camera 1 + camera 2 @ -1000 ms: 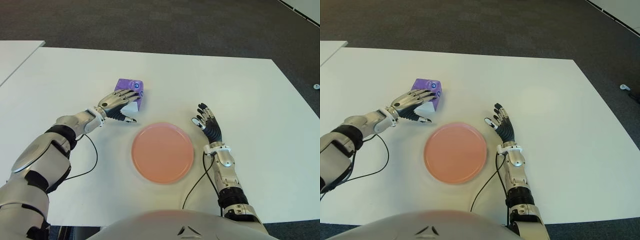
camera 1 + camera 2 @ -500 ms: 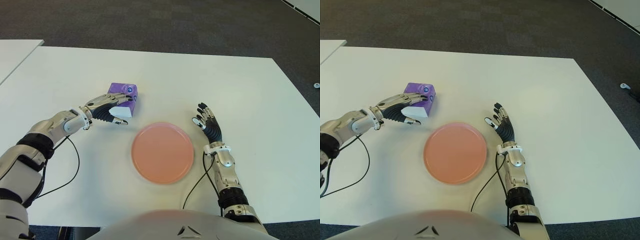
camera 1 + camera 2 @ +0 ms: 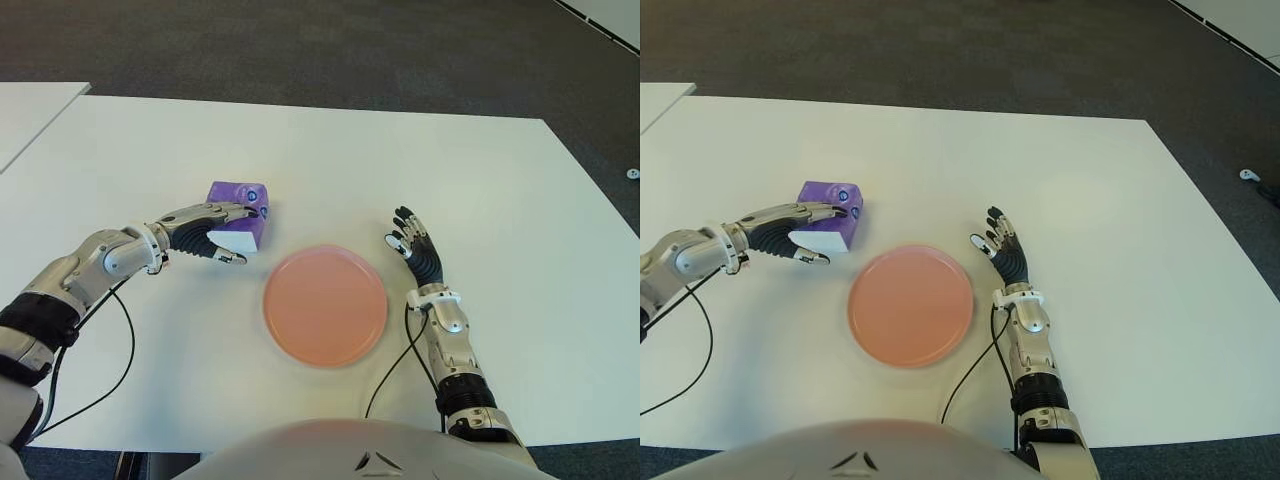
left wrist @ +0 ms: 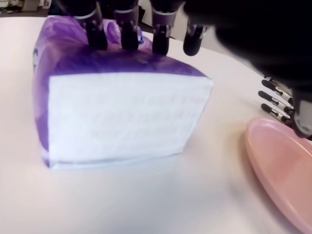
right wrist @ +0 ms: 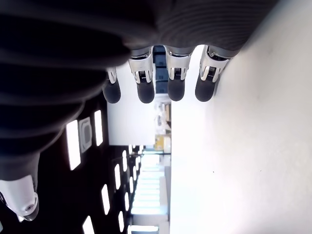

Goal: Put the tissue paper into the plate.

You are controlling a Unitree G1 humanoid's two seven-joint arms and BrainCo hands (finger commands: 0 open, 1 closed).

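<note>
The left robot hand (image 3: pixel 205 228) rests open on the purple plastic-wrapped tissue paper pack (image 3: pixel 238 209) on the white worktop (image 3: pixel 500 180), left of the round pink plate (image 3: pixel 325 305); right robot hand (image 3: pixel 417 250) relaxed, empty, beside the plate

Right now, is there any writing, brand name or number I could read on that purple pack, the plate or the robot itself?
No readable text anywhere in these views.
Tissue pack: purple wrapper with small round marks, too small to read as words; its white end has faint print, too blurred to read.
Plate: plain pink, unmarked.
Left hand, fingers on the pack: no label visible.
Right hand, right of the plate: no label visible.
Table: bare white.
</note>
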